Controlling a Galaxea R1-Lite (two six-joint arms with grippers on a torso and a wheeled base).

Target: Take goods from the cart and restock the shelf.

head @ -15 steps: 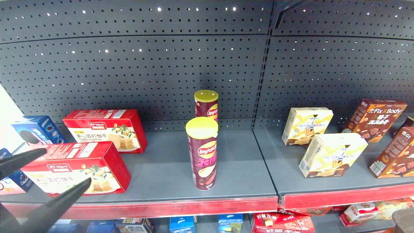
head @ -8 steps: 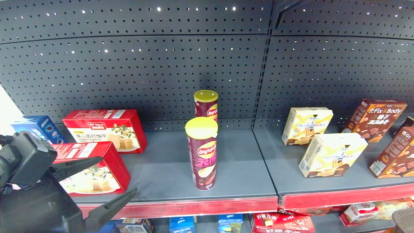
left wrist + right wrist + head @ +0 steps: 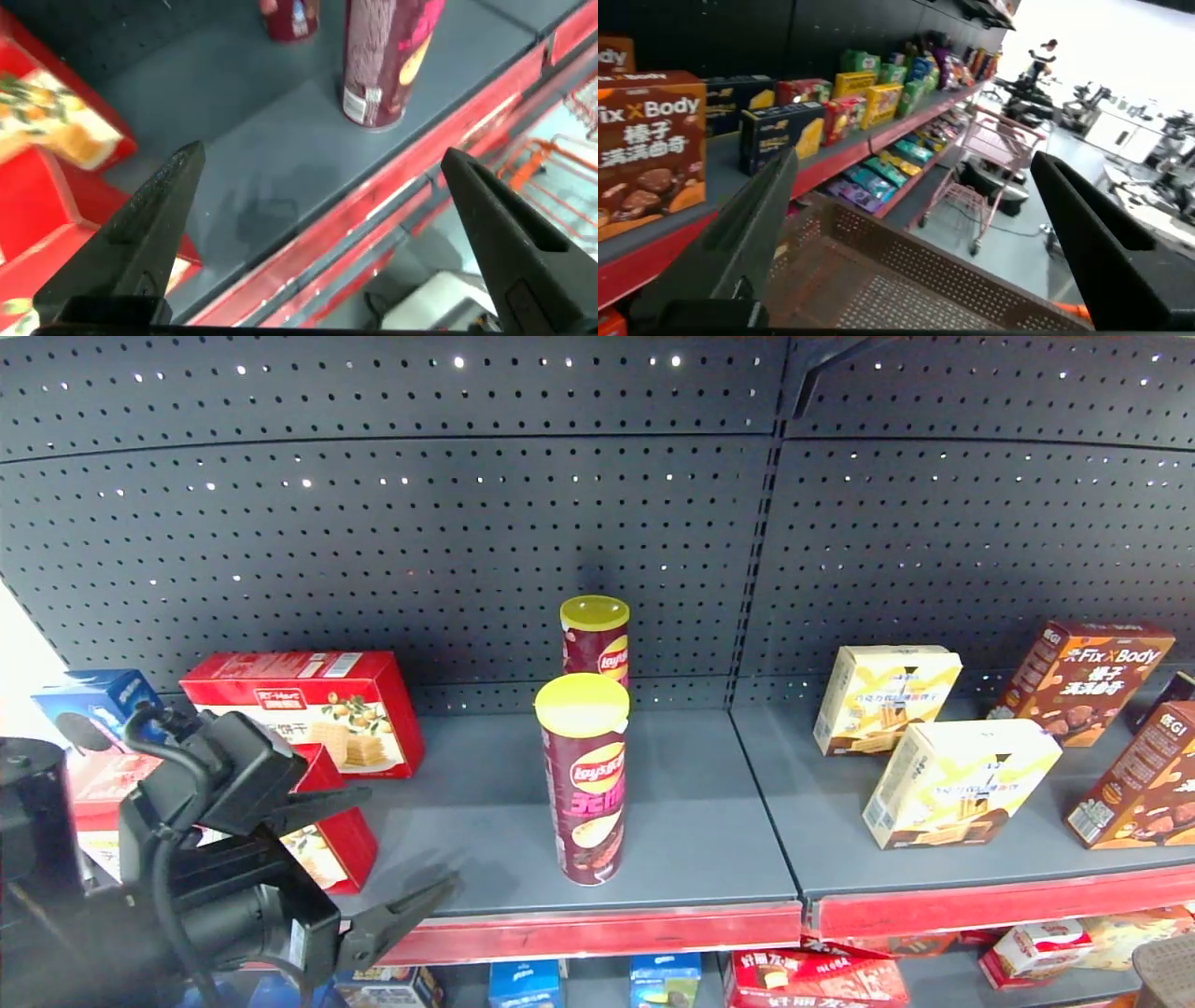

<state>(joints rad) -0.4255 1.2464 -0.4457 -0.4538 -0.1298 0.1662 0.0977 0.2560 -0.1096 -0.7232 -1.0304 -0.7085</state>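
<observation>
Two maroon chip cans with yellow lids stand upright mid-shelf, the front can [image 3: 583, 779] ahead of the rear can [image 3: 596, 637]. My left gripper [image 3: 411, 840] hangs open and empty over the grey shelf [image 3: 691, 821], left of the front can and just right of the front red cracker box [image 3: 341, 840]. From the left wrist, the gripper [image 3: 322, 154] spans bare shelf, with the front can [image 3: 388, 56] and rear can [image 3: 290, 19] beyond it. My right gripper [image 3: 915, 163] is open and empty above a brown perforated cart basket [image 3: 906, 271].
A second red cracker box [image 3: 303, 709] and a blue cookie box [image 3: 103, 705] sit at the left. Yellow boxes [image 3: 957, 782] and brown boxes [image 3: 1083, 681] fill the right bay. The shelf has a red front lip [image 3: 597, 929]. A pink cart [image 3: 990, 159] stands in the aisle.
My left arm has swung in from the left edge, rightward across the front red box toward the front can. Its fingers stay open. The goods have not moved.
</observation>
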